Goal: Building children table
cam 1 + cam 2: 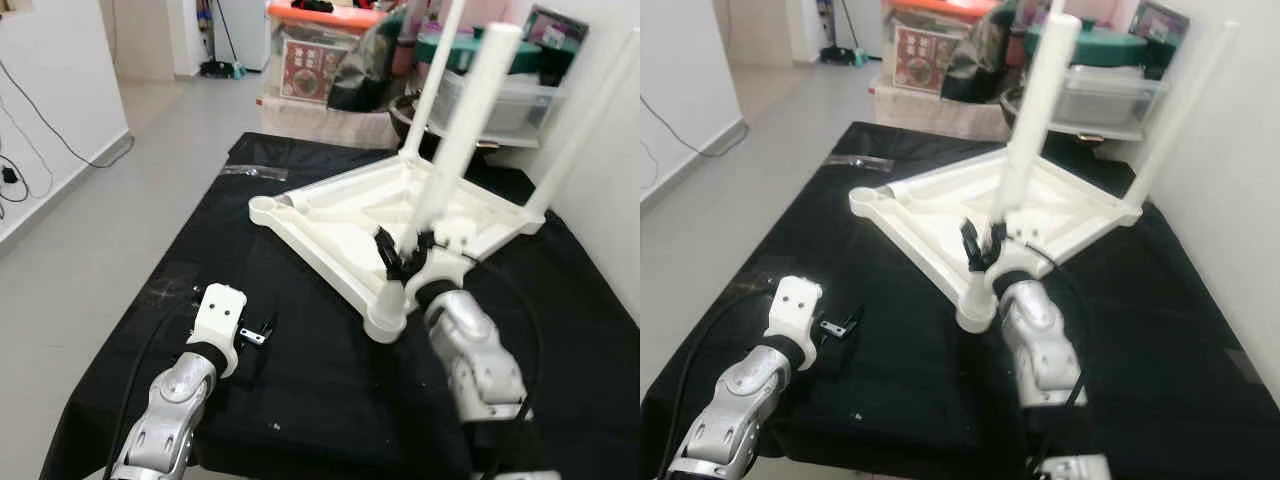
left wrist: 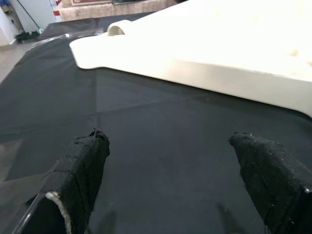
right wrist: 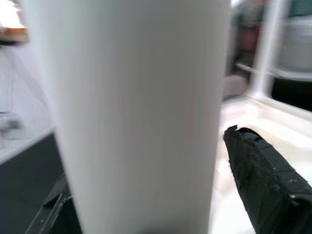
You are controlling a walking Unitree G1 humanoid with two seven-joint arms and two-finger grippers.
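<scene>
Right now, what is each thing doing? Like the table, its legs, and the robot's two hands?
Table top: upside down on the black cloth, tilted.
Far legs: standing up in their corners.
Near leg: between the right gripper's open fingers low down, near the corner socket.
Left corner socket: no leg in it.
Right gripper: open around the near leg.
Left gripper: open, holding nothing, over the cloth.

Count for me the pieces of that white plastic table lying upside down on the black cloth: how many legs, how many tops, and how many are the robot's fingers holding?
Upturned white plastic tabletop: 1
White tube legs: 3, far, right, and near
Legs gripped: 0, the right gripper is open around the near one; the left gripper holds nothing
Total pieces: 4
</scene>
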